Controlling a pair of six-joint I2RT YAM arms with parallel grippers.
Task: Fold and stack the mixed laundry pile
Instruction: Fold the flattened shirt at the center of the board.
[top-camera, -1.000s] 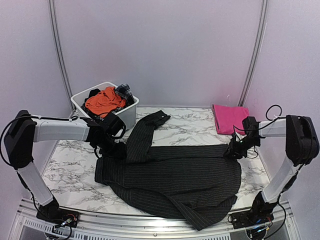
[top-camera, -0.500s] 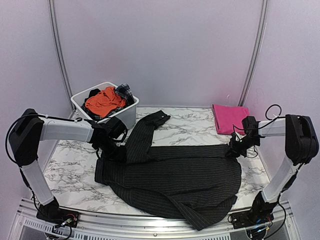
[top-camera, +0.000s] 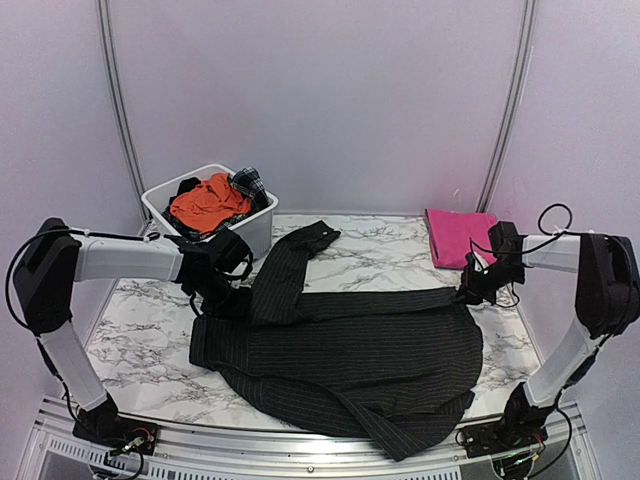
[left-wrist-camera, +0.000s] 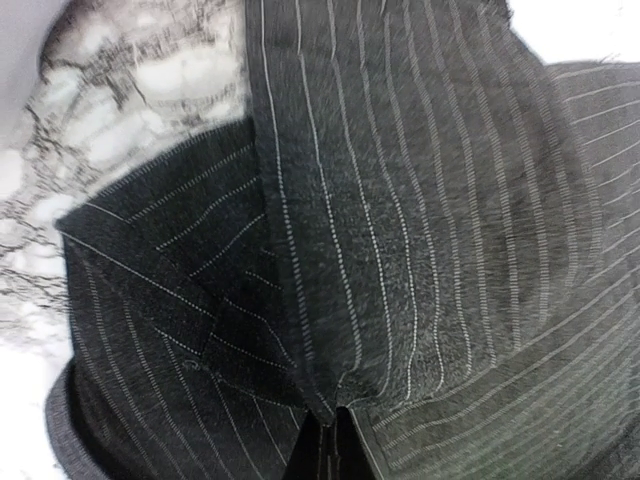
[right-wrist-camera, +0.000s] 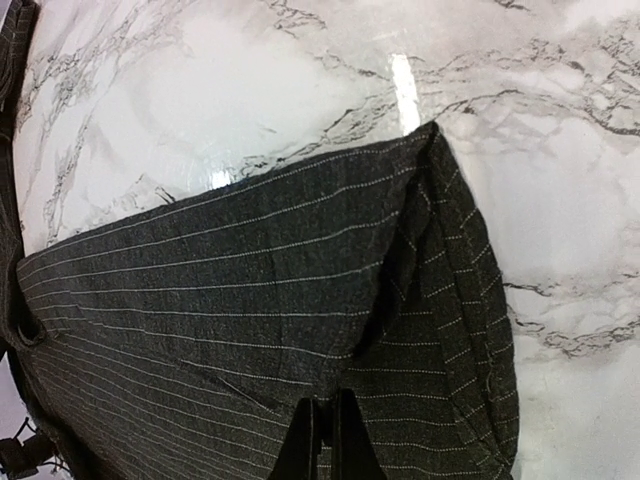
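At about 10 o'clock on the marble table (top-camera: 140, 340) stands a white plastic tub (top-camera: 258, 232). It holds an orange garment (top-camera: 207, 200), with a small dark plaid piece (top-camera: 250, 183) at its 2 o'clock rim and other dark cloth around them.

Just in front of the tub, toward 9 o'clock, the left gripper (top-camera: 228, 300) is down at the left shoulder corner of the black pinstriped shirt (top-camera: 340, 350). The left wrist view shows its fingertips (left-wrist-camera: 318, 445) pressed together with a fold of the shirt (left-wrist-camera: 380, 250) pinched between them, and marble (left-wrist-camera: 150, 90) bare at the upper left.

The shirt lies spread across the middle of the table. Its body reaches toward 3 o'clock, where the hem lies, and one sleeve (top-camera: 290, 265) is folded up and points toward 12 o'clock.

At 3 o'clock the right gripper (top-camera: 468, 292) is at the shirt's far right corner. In the right wrist view its fingers (right-wrist-camera: 308, 440) are closed on the doubled edge of the shirt (right-wrist-camera: 250, 290), with marble (right-wrist-camera: 250, 80) beyond.

At about 2 o'clock, behind that gripper, a folded magenta-pink cloth (top-camera: 458, 235) lies flat on the table, apart from the shirt.
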